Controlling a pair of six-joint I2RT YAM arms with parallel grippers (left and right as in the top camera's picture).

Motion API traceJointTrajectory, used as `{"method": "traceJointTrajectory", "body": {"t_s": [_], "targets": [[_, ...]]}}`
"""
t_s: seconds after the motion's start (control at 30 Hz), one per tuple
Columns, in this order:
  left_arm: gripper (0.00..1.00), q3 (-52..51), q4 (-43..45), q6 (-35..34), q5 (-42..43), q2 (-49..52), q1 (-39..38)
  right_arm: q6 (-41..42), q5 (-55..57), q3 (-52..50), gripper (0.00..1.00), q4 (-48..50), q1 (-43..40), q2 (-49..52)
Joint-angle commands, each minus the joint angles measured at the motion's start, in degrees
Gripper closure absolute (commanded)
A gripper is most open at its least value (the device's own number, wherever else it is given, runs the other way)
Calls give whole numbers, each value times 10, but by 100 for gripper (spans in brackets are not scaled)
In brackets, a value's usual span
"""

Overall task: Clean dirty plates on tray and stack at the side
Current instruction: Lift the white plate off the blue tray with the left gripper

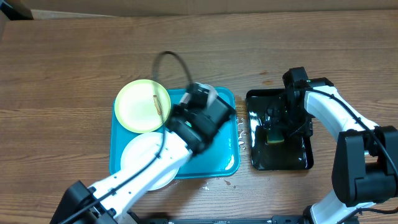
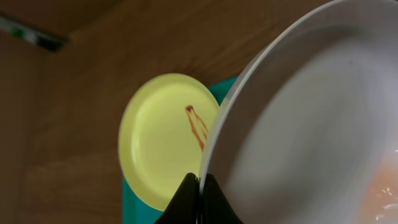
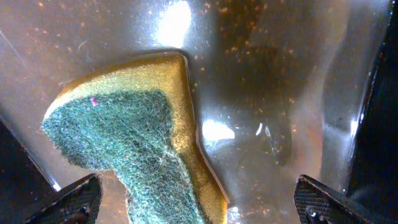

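2 on the tray: yellow plate, white plate. Left gripper pinches a 3rd plate; right gripper hangs spread over the sponge.

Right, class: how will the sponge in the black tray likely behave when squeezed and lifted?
The sponge probably squashes rather than staying stiff: it looks like yellow foam under a green scouring layer. It lies in liquid on the black tray, so it is likely soaked, heavier than dry, and may drip. The rough green top should resist slipping.
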Motion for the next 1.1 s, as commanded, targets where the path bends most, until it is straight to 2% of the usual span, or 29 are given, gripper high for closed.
{"method": "traceJointTrajectory", "body": {"t_s": [0.0,0.2,0.77,0.93,1.07], "targets": [[96,12,2,18,-216,-17,-74,-2,1,11,0,1,-2,5],[96,12,1,42,-331,-16,-151,-2,1,11,0,4,-2,5],[96,12,32,51,-334,-16,-157,-2,1,11,0,133,-2,5],[96,12,46,46,-294,-16,-155,-2,1,11,0,144,-2,5],[96,12,66,40,-184,-18,-124,-2,1,11,0,144,-2,5]]}}
